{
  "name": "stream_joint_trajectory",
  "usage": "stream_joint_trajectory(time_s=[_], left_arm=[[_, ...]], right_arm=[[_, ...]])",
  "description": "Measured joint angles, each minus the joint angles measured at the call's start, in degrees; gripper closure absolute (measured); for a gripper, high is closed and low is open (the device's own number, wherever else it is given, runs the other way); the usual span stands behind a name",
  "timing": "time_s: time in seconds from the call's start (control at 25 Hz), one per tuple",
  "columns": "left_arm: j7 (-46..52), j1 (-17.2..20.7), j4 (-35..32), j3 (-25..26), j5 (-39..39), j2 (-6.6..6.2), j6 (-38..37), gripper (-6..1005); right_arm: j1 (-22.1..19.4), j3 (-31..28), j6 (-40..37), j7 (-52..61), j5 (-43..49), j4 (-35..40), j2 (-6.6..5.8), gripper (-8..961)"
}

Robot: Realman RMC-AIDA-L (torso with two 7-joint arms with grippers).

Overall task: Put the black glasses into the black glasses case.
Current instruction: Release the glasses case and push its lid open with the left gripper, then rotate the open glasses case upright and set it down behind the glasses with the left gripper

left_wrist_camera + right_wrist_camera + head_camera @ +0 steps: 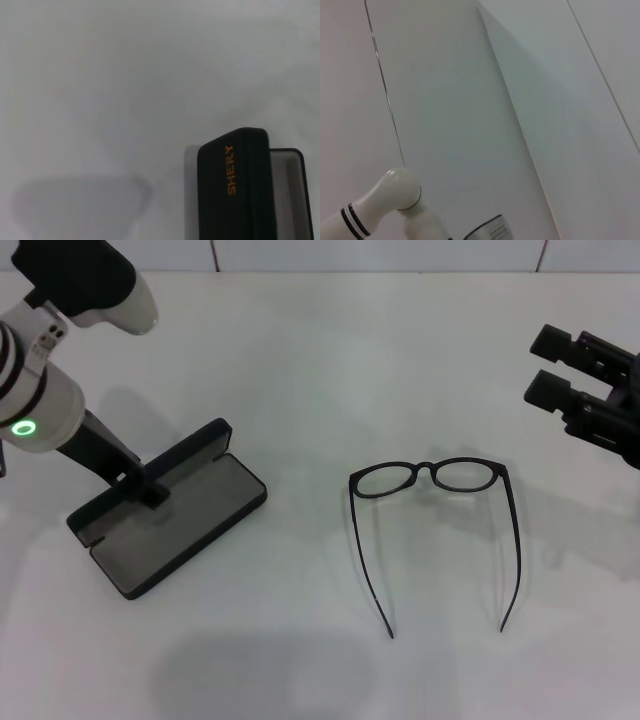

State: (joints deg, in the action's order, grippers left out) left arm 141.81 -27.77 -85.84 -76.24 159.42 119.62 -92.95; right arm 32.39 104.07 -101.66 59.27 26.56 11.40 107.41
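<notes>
The black glasses [432,478] lie on the white table right of centre, lenses far from me, both temple arms unfolded and pointing toward me. The black glasses case [175,520] lies open at the left, grey lining up, with its lid [150,475] raised along the far-left side. My left gripper [140,485] is at the lid's rim, touching it. The left wrist view shows the lid's outside [235,185] with orange "SHERY" lettering. My right gripper [548,365] is open and empty, in the air at the right edge, beyond and right of the glasses.
The white table [300,370] bears only the case and the glasses. A tiled wall runs along its far edge [380,260]. The right wrist view shows only wall panels and a white arm joint [385,200].
</notes>
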Motion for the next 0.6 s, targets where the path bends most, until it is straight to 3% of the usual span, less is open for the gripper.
stream_joint_trajectory(time_s=[0.16, 0.36, 0.56, 0.6], left_arm=[[0.0, 0.03, -0.53, -0.15, 0.03, -0.01, -0.19, 337], [-0.28, -0.01, -1.36, -0.19, 0.03, -0.01, -0.27, 570], [-0.39, -0.61, -4.1, -0.22, -0.44, 0.02, -0.32, 784], [-0.42, -1.08, -4.73, -0.24, -0.47, 0.05, -0.18, 787]], right_arm=[[-0.44, 0.0, -0.07, -0.14, 0.03, -0.05, -0.01, 279], [-1.01, 0.16, -1.08, -0.19, 0.81, 0.31, -0.13, 280], [0.43, -0.02, -3.47, -0.3, 9.08, 2.23, -0.27, 280], [0.75, -0.02, -3.59, -0.23, 11.0, 2.91, -0.17, 280]])
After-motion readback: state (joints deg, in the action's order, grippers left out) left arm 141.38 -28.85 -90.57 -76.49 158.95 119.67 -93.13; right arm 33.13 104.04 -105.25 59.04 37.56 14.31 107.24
